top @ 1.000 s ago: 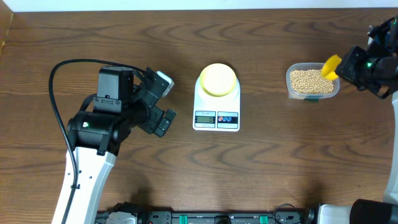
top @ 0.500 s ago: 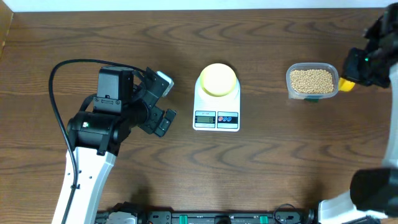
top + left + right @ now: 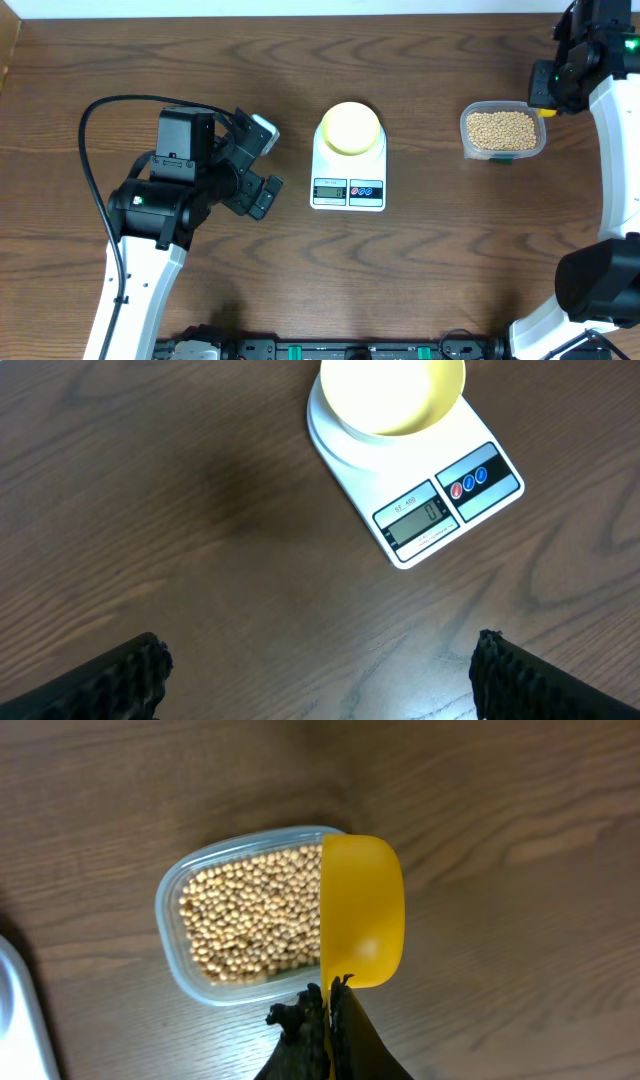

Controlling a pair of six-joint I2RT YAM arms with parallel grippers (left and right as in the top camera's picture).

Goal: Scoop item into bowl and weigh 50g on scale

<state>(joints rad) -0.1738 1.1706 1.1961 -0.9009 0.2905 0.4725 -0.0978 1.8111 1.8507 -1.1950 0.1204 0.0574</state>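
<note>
Tan beans fill a clear tub at the right of the table. The pale yellow bowl stands on the white scale, and both also show in the left wrist view, bowl on scale. My right gripper is shut on the handle of a yellow scoop, held just beyond the tub's right edge; no beans show in the scoop. From overhead that right gripper sits at the tub's far right corner. My left gripper stands open left of the scale, holding nothing.
The left arm's black cable loops over the table at the left. The right arm's white link runs down the right edge. Bare wood lies between the scale and the tub.
My right gripper has carried the scoop from above the tub's beans off to the right, then back toward the far right corner. The left arm has not moved.
</note>
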